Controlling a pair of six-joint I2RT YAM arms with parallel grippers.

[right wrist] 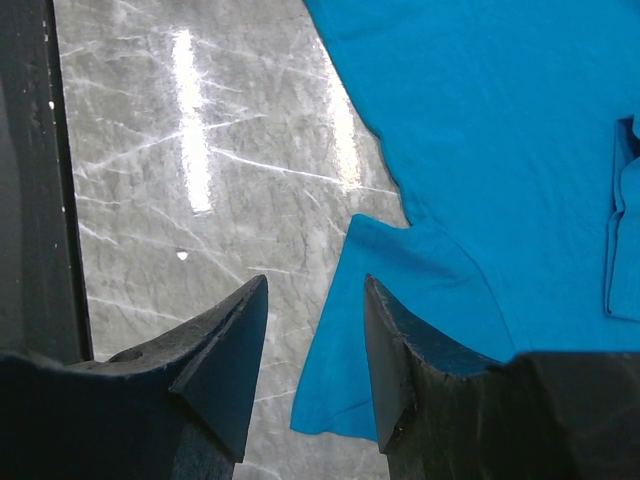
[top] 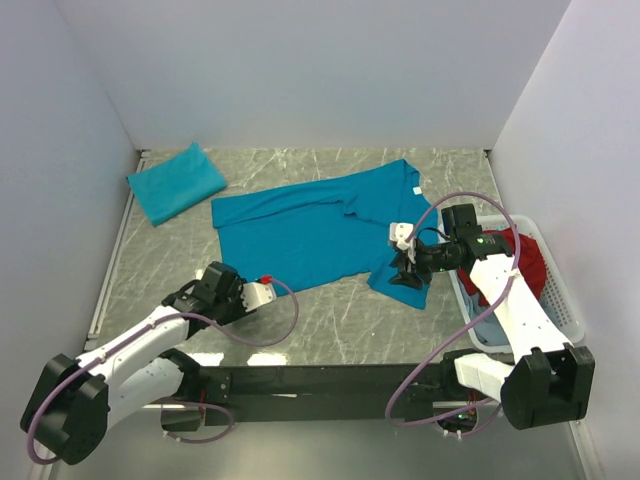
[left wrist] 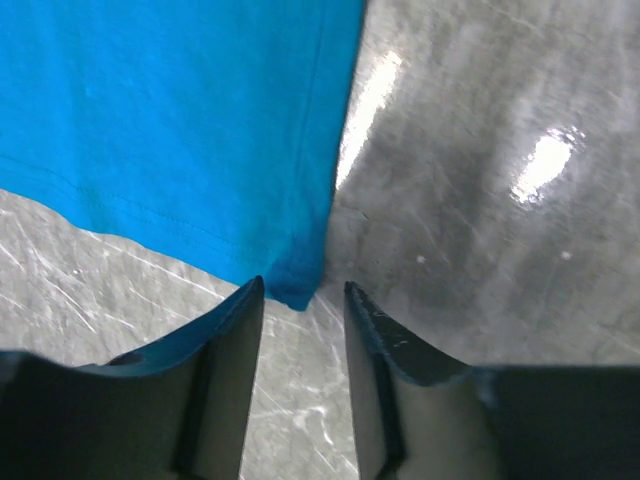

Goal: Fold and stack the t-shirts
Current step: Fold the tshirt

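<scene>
Left pincer [left wrist: 303, 288] astride t-shirt [left wrist: 170, 120] hem corner, tips apart.

The tabletop [top: 330, 320] is seen as a smooth, glossy grey stone-look surface veined in white, with glare mirrored on it. The spread t-shirt [top: 300, 235] and the folded t-shirt [top: 175, 183] are shown as soft, matt teal cloth, a stitched hem being visible in the left wrist view. The left fingers [left wrist: 225, 350] and right fingers [right wrist: 225, 360] are rendered in a dark, matt, faintly scuffed plastic-like material, and the basket [top: 562, 295] in white latticed plastic.
</scene>
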